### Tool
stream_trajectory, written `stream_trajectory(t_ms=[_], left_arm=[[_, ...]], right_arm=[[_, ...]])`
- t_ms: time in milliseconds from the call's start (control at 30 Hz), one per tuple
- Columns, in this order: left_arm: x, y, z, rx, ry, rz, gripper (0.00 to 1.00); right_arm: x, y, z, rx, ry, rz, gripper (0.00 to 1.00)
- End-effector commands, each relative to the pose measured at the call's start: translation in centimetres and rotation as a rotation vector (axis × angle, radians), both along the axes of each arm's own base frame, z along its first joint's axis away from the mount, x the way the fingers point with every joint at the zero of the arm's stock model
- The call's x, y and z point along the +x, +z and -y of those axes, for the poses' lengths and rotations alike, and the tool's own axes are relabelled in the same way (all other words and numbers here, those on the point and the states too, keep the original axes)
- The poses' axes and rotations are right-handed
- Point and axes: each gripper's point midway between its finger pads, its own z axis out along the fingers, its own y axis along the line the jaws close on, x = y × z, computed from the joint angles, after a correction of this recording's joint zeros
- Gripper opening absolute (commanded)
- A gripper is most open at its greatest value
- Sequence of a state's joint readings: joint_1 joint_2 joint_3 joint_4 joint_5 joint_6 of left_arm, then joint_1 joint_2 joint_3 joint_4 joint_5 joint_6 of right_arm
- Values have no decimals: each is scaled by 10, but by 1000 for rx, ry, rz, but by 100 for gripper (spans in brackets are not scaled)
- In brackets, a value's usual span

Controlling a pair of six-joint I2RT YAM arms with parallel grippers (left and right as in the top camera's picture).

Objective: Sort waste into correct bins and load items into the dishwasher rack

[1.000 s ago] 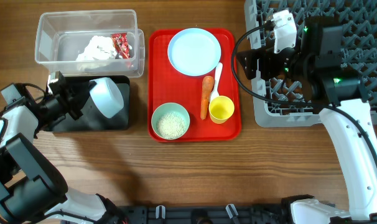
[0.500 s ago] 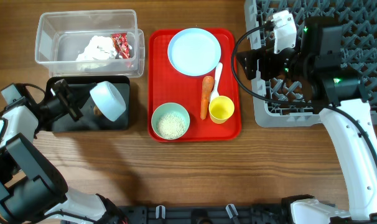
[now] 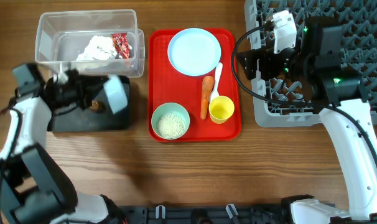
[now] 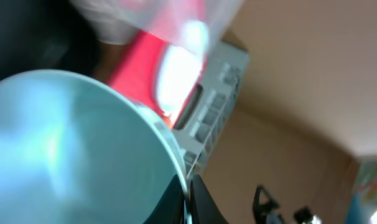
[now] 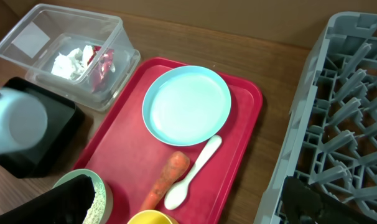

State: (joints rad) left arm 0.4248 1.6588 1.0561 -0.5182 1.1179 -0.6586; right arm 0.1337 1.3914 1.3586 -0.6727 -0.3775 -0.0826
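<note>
Two bowls show on the table (image 3: 176, 174). One pale blue bowl (image 3: 116, 94) is clamped by its rim in the closed left hand (image 3: 102, 97) and tipped on its side above the black bin (image 3: 64, 121) near the table's left edge. The left wrist view is blurred and its lower left filled by this bowl's pale surface. A small brown lump (image 3: 96, 106) lies inside the black bin, just beside the tipped bowl. The second bowl (image 3: 170, 121), holding the rice (image 3: 170, 127), sits in the near left corner of the red tray (image 3: 158, 74) at the middle of the table. Also on the tray are the round plate (image 3: 194, 51) toward the far edge and the white spoon (image 3: 217, 73). The carrot (image 3: 206, 96) and the yellow cup (image 3: 221, 110) are there too, the cup touching the carrot's near end. The clear bin (image 3: 48, 31), at the far left corner, contains the crumpled tissue (image 3: 98, 46) and the red wrapper (image 3: 120, 43). The grey rack (image 3: 363, 37) fills the far right corner. The right hand (image 3: 246, 64) hovers empty over the rack's left edge, its jaws spread wide.
</note>
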Motion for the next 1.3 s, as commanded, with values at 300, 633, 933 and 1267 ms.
stream_trajectory(t_ms=[300, 633, 933, 1267], left_arm=[[16, 163, 157, 527, -188, 644, 4], [-5, 55, 236, 1037, -679, 786, 4], [-64, 20, 244, 1277, -1429, 1248, 4], [-86, 20, 264, 1230, -1551, 1398, 4]], right_arm=[[9, 13, 0, 34, -22, 32, 100], [10, 20, -8, 68, 12, 53, 100], [13, 25, -8, 44, 36, 99, 96], [20, 10, -32, 145, 147, 51, 90]])
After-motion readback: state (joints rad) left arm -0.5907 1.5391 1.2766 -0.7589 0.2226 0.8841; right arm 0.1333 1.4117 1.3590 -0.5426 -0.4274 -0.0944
